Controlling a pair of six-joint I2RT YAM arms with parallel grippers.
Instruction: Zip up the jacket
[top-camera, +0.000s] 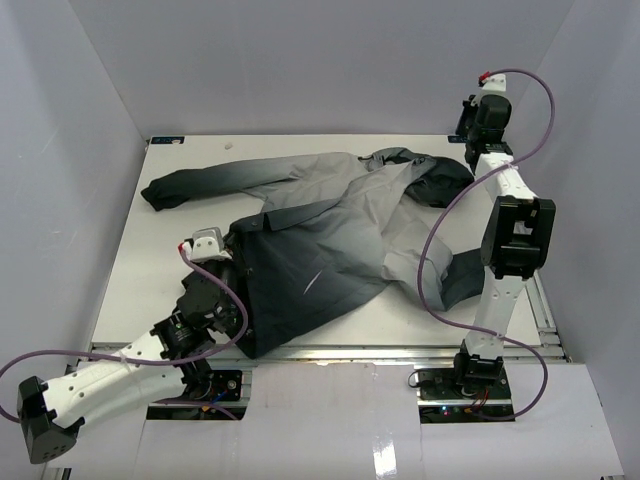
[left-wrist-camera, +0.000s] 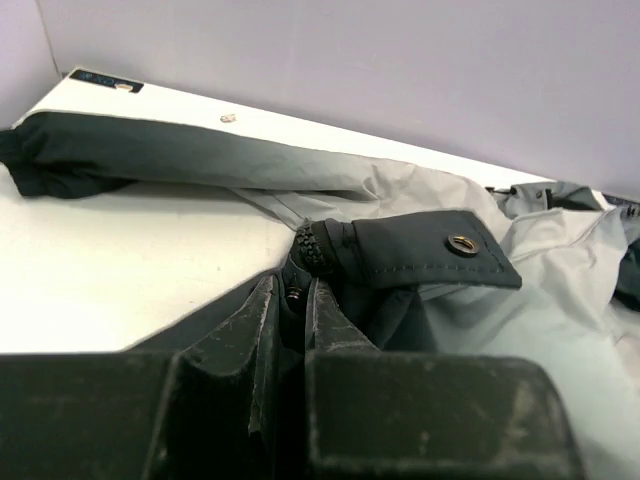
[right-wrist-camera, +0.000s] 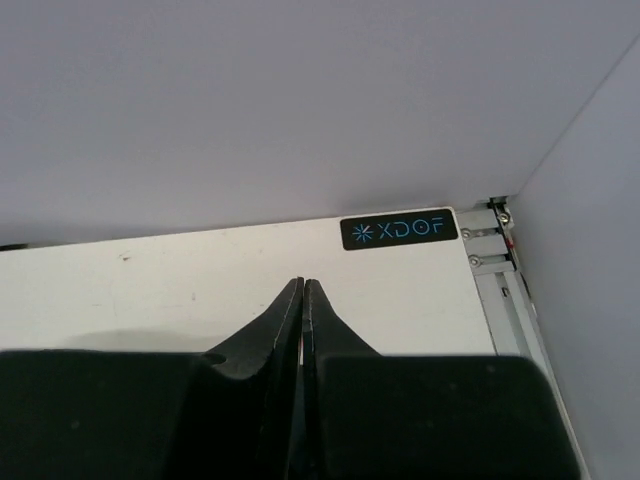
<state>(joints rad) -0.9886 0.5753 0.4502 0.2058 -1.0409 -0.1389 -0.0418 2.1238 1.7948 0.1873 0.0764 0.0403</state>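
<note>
The jacket (top-camera: 340, 225) lies spread across the table, with its hood (top-camera: 432, 175) at the back right, one sleeve (top-camera: 190, 185) stretched to the back left and its dark hem (top-camera: 285, 295) at the front left. My left gripper (top-camera: 232, 262) is shut on the hem corner at the bottom end of the zipper. In the left wrist view its jaws (left-wrist-camera: 293, 287) pinch dark fabric just below the zipper teeth (left-wrist-camera: 312, 243), beside a flap with a metal snap (left-wrist-camera: 462, 243). My right gripper (top-camera: 467, 122) is shut and empty, raised over the back right corner, clear of the jacket (right-wrist-camera: 302, 285).
White walls enclose the table on three sides. The other sleeve's dark cuff (top-camera: 462, 278) lies by the right arm's upright link (top-camera: 505, 260). An XDOF label (right-wrist-camera: 398, 230) and a metal rail (right-wrist-camera: 495, 250) mark the table's back right corner.
</note>
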